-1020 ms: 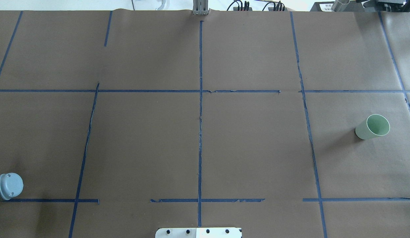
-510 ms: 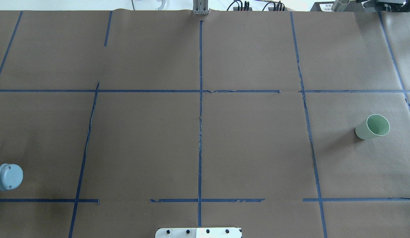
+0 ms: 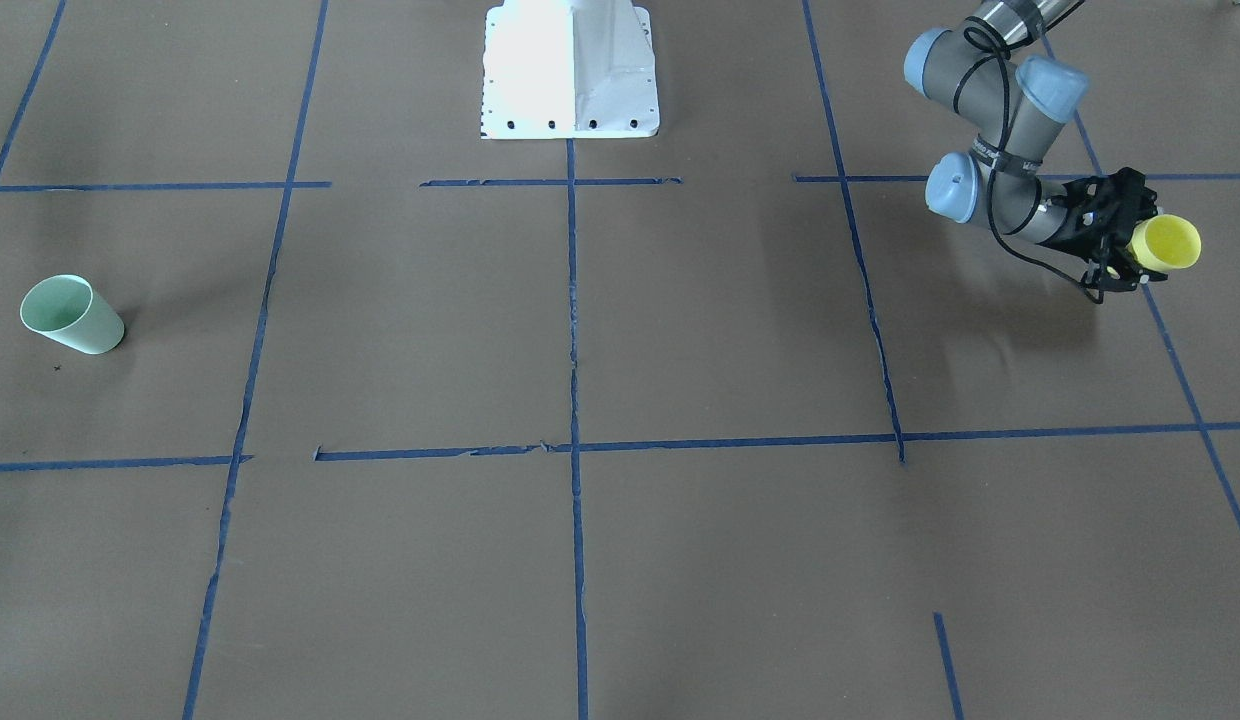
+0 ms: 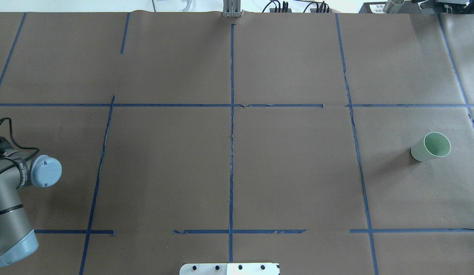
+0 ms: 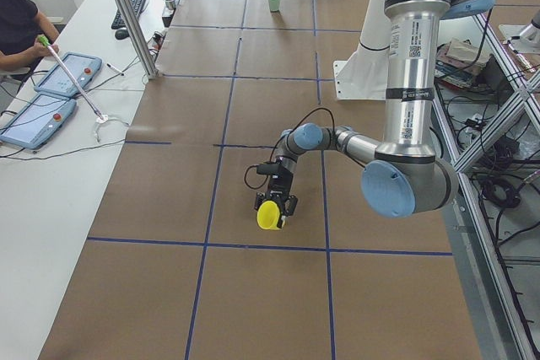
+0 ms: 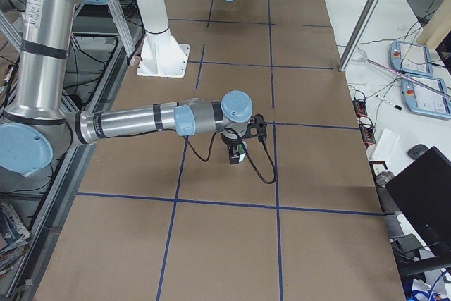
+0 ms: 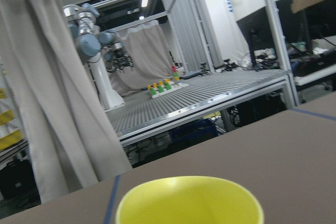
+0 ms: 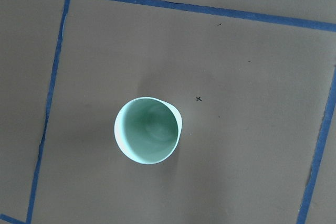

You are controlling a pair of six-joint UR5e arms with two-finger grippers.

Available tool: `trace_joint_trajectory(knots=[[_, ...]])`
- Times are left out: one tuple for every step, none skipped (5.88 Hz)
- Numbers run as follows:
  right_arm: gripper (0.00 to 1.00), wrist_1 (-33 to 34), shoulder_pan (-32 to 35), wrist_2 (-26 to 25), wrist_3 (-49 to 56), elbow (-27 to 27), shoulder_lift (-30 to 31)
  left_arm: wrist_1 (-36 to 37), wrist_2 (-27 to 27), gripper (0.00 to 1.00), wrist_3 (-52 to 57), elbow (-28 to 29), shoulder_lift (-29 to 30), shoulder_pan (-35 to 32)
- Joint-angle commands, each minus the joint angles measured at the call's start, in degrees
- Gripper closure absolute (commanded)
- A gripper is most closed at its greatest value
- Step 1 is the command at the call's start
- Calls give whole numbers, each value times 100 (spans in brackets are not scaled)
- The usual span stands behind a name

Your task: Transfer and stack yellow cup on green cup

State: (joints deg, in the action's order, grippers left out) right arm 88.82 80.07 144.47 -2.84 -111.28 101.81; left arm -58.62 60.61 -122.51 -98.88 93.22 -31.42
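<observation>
The yellow cup is held tilted on its side in my left gripper, just above the table at its left end. The left side view shows the cup with its mouth facing outward under the gripper. Its rim fills the bottom of the left wrist view. The green cup stands upright at the far right of the table, and the right wrist view looks straight down into it. My right gripper hangs over it; it is open.
The white robot base plate sits at the table's near middle edge. Blue tape lines divide the brown table cover. A side table with tablets and a metal post stand beyond the far edge.
My left arm has swung further into the overhead view from the left edge, forward and to the right. The green cup has not moved.
</observation>
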Motion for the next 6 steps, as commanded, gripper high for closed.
trace_joint_trajectory(knots=[[0,-318,0,3,3,27,-12,-1534,-409,99,1849,26,826,-441],[0,-591,-96,3,-6,106,-12,-3296,-418,99,3080,96,865,-443],[0,-620,-105,20,-14,89,-12,-3984,-401,97,4319,97,1257,-461],[0,-629,-201,20,-6,45,-134,-4974,-349,94,4975,10,1356,-409],[0,-629,-385,20,-6,45,-335,-6298,-296,94,5852,96,1470,-356],[0,-620,-561,3,-6,80,-390,-6946,244,92,6609,1,1480,-338]])
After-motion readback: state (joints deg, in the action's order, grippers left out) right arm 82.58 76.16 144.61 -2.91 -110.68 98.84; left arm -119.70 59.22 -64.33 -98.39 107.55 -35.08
